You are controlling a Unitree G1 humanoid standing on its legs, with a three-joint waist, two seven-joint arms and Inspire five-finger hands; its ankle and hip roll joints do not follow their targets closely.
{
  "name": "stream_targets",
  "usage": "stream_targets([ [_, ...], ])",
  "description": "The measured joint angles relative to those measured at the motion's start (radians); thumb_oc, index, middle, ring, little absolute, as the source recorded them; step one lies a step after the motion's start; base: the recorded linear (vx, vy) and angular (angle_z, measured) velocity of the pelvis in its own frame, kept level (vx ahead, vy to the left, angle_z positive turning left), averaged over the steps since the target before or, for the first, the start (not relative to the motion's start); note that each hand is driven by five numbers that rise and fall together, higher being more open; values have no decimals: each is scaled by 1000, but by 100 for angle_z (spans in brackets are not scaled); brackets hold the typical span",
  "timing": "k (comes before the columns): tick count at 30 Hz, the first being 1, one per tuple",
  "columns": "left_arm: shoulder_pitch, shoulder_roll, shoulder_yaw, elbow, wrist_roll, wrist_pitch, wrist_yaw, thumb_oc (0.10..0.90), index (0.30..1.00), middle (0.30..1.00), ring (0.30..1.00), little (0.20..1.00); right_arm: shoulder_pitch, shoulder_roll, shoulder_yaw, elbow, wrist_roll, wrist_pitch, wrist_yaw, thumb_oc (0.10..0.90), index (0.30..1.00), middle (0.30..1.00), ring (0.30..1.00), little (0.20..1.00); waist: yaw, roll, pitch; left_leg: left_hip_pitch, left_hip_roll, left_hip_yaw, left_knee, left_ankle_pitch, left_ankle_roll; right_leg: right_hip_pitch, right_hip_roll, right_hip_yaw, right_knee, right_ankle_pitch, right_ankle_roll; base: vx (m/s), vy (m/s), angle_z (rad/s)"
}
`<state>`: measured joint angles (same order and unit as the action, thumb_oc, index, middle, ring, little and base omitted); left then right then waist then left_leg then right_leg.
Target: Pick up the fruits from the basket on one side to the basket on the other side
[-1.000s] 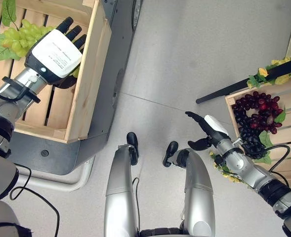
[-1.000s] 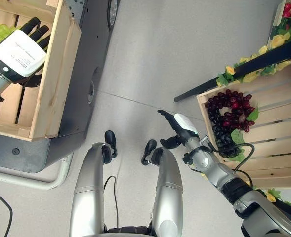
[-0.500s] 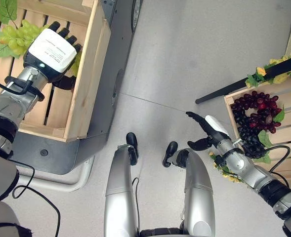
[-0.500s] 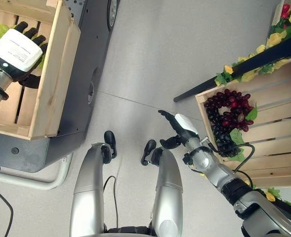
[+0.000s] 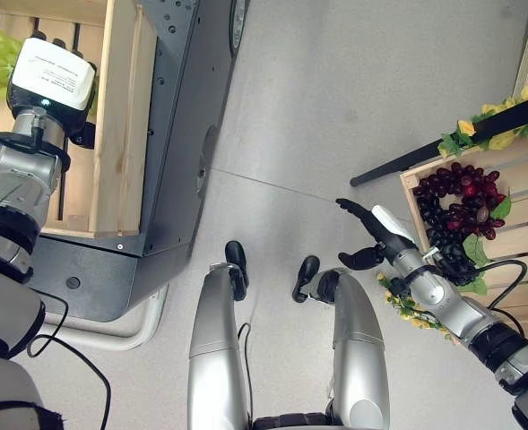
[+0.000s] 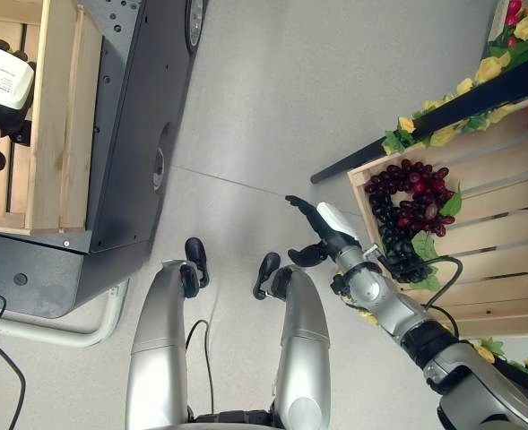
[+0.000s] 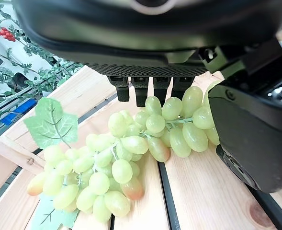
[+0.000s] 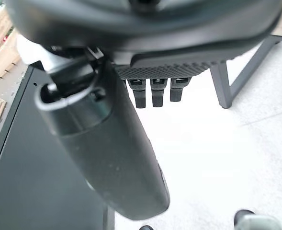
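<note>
On the left, a wooden crate (image 5: pixel 120 116) sits on a dark cart (image 5: pixel 178 152). Inside, the left hand (image 5: pixel 50 76) hovers over a bunch of green grapes (image 7: pixel 126 163) lying on the slats, its fingers (image 7: pixel 138 91) straight and spread just above the fruit, not gripping. On the right, the right hand (image 5: pixel 377 237) hangs open over the floor beside a second crate (image 5: pixel 523 233) holding dark red grapes (image 5: pixel 461 210). Closing too shallowly could pull off single grapes or drop the bunch.
</note>
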<state>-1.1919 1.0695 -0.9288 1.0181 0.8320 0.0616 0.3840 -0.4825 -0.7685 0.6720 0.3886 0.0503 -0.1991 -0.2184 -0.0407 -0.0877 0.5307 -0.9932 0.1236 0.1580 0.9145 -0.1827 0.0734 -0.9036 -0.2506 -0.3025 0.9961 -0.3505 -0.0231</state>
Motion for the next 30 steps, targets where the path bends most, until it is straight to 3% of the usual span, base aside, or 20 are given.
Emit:
stream_targets([
  [1, 0, 0, 0, 0, 1, 0, -1, 496, 444, 444, 444, 444, 0, 0, 0, 0, 0, -4, 0, 800, 900, 900, 900, 900, 0, 0, 0, 0, 0, -2, 0, 0, -1, 1, 0, -1, -1, 0, 0, -34, 3, 1],
  [2, 0, 0, 0, 0, 1, -1, 0, 496, 444, 444, 444, 444, 0, 0, 0, 0, 0, -5, 0, 800, 900, 900, 900, 900, 0, 0, 0, 0, 0, -3, 0, -1, -2, 2, 1, -3, -1, 0, -1, -35, 4, 2],
  [3, -2, 0, 0, 0, 2, -2, 0, 400, 300, 300, 300, 300, 0, 0, 0, 0, 0, -6, 0, 800, 900, 900, 900, 900, 0, 0, 0, 0, 0, -5, 0, -1, -2, 4, 1, -5, -2, -1, -1, -40, 13, 2],
  [7, -13, 0, 1, 6, 4, -9, 7, 400, 300, 300, 300, 300, 3, 0, 0, 0, 0, -7, 1, 800, 900, 900, 900, 900, 0, 0, 0, 0, 0, -7, 0, 0, -3, 5, 4, -6, -6, -1, -1, -19, 10, 0],
  [22, 56, 0, -9, 50, -8, -218, 225, 400, 300, 300, 300, 300, 9, 1, 1, 0, 1, -28, 1, 800, 900, 900, 900, 900, 17, 0, 0, 51, -4, -9, -9, -3, -1, 60, 4, -8, -16, 0, 0, -10, -29, 1],
  [25, 68, 2, -9, 32, -41, -234, 261, 400, 300, 300, 300, 300, 19, 1, 1, -2, 1, -29, 1, 800, 900, 900, 900, 900, 27, 0, 0, 74, -7, -6, -14, -3, -3, 78, 2, -3, -16, 0, 0, 13, -40, -1],
  [30, 145, 9, 37, 1, -212, -254, 297, 400, 300, 300, 300, 300, 51, 6, -1, -3, 0, -29, 1, 800, 900, 900, 900, 900, 28, 1, 0, 115, -13, -3, -24, -3, -4, 115, -4, -1, -14, -7, 8, 10, -55, 2],
])
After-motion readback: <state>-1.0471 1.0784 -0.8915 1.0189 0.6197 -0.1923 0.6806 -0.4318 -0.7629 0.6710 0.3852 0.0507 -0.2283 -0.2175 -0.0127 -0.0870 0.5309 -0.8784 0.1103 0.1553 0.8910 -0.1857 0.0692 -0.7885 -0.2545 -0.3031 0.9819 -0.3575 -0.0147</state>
